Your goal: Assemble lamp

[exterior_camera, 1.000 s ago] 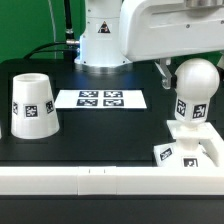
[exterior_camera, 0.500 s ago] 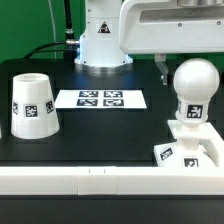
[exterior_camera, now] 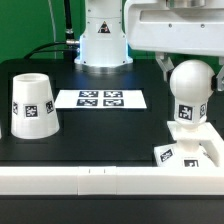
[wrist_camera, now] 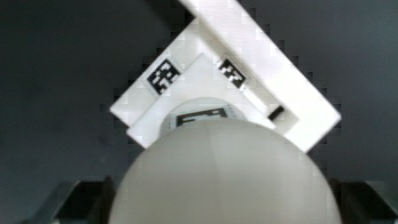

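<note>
The white lamp bulb (exterior_camera: pixel 193 82) stands upright with its neck in the flat square lamp base (exterior_camera: pixel 200 150) at the exterior view's right. My gripper (exterior_camera: pixel 190 72) reaches down over the bulb, one dark finger (exterior_camera: pixel 163 68) at its side. In the wrist view the bulb (wrist_camera: pixel 222 170) fills the space between my two fingers (wrist_camera: pixel 75 200), and the gripper (wrist_camera: pixel 214 208) is shut on it above the tagged base (wrist_camera: pixel 169 85). The tapered lamp shade (exterior_camera: pixel 31 104) stands mouth down at the exterior view's left, apart from the gripper.
The marker board (exterior_camera: pixel 100 99) lies flat between the shade and the base. A white rail (exterior_camera: pixel 90 180) runs along the table's front edge. The robot's white pedestal (exterior_camera: pixel 103 45) stands at the back.
My hand has turned above the bulb. The bulb's tag has moved a little sideways. The bulb stays on the base.
</note>
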### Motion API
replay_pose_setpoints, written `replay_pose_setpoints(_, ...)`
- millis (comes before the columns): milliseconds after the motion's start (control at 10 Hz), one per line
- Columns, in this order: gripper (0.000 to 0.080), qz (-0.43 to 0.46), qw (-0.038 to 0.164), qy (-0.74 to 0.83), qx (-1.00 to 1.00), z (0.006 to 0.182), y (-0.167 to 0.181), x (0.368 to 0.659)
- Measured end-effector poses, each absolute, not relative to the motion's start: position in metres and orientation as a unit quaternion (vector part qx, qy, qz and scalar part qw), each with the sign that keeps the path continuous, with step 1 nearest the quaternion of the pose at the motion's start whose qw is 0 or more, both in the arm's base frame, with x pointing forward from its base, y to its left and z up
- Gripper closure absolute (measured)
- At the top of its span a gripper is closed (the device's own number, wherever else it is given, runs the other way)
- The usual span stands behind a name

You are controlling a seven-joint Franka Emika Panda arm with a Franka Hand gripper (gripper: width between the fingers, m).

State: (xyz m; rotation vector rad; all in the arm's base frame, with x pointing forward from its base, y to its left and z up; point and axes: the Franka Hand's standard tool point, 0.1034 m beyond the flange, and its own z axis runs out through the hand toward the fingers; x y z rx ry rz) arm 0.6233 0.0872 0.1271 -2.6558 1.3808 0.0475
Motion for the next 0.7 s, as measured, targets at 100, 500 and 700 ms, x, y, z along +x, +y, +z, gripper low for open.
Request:
replay_pose_setpoints(100,0.0221,0.013,0.084,0.493,-0.866,0.1267,0.087,0.6232)
replay_pose_setpoints(500,0.0221,0.032,0.104,0.573,-0.813,0.1268,0.0884,0.6236)
replay_pose_setpoints(700,0.0112,0.032,0.104,0.569,-0.815,0.1263,0.0888,0.6234)
